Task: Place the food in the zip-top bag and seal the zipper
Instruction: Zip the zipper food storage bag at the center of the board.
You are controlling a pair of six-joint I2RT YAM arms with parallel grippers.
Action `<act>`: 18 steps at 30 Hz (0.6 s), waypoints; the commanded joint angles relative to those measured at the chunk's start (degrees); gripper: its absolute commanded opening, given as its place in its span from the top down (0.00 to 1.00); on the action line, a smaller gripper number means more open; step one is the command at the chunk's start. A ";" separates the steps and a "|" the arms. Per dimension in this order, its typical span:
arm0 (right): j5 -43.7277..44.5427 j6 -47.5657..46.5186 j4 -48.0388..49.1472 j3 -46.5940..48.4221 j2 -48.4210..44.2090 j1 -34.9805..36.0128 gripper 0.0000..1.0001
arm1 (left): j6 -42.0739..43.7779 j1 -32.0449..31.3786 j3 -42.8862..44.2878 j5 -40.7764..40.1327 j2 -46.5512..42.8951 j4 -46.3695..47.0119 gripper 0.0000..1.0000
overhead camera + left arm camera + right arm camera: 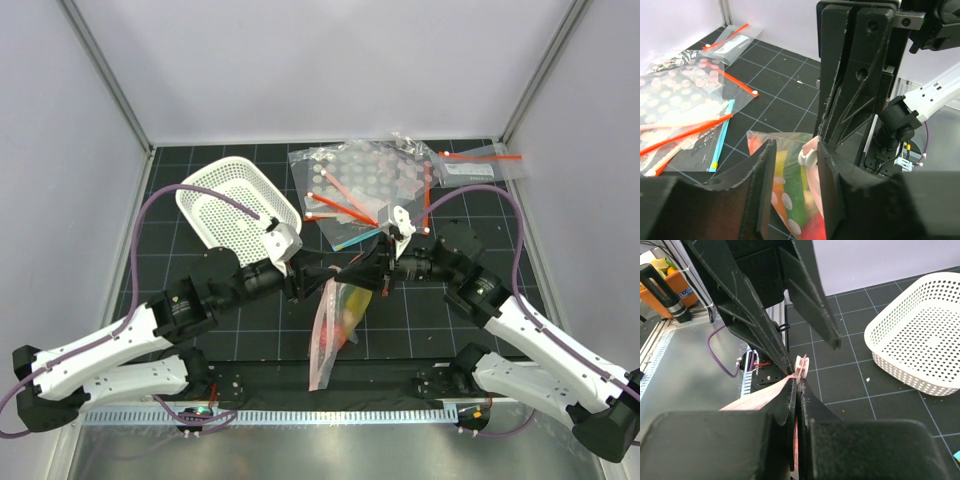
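Pinching the zipper (765, 395) edge of the zip-top bag (335, 320), your right gripper (797, 390) is pressing its fingers flat together on the red-pink strip. The bag is hanging from that grip between the two arms, above the black gridded mat (260, 325), with its lower end trailing toward the near edge of the table.

Your left gripper (796, 147) is closing, one finger on each side of the bag's mouth. The white slider tab (807, 157) is sitting in the gap between those fingers, just beside your right gripper's tips. Whether the left fingers are touching the tab or the film is probably not decidable from these views.

The food (790, 200) is showing through the clear film as yellow, green and red pieces inside the bag; single pieces are too blurred to name.

The white perforated basket (230, 225) is lying on the mat to the left of the bag, well apart from it. A pile of spare bags (365, 185) with red strips is lying behind the grippers.
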 commanded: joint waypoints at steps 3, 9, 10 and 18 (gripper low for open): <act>0.22 -1.50 2.28 1.81 -0.41 0.80 0.99 | 1.25 -0.26 -0.04 2.45 -1.03 3.52 0.65; 0.57 -1.67 2.19 1.55 -1.38 0.80 0.99 | 0.90 -0.26 0.48 4.12 -0.24 3.00 0.57; 0.57 -1.59 2.28 1.46 -1.47 0.80 0.99 | 0.90 -0.26 0.66 4.38 -0.06 3.00 0.57; 0.22 -0.71 4.56 -0.03 -4.45 0.80 0.99 | 0.37 -0.26 1.36 7.19 0.20 2.20 0.61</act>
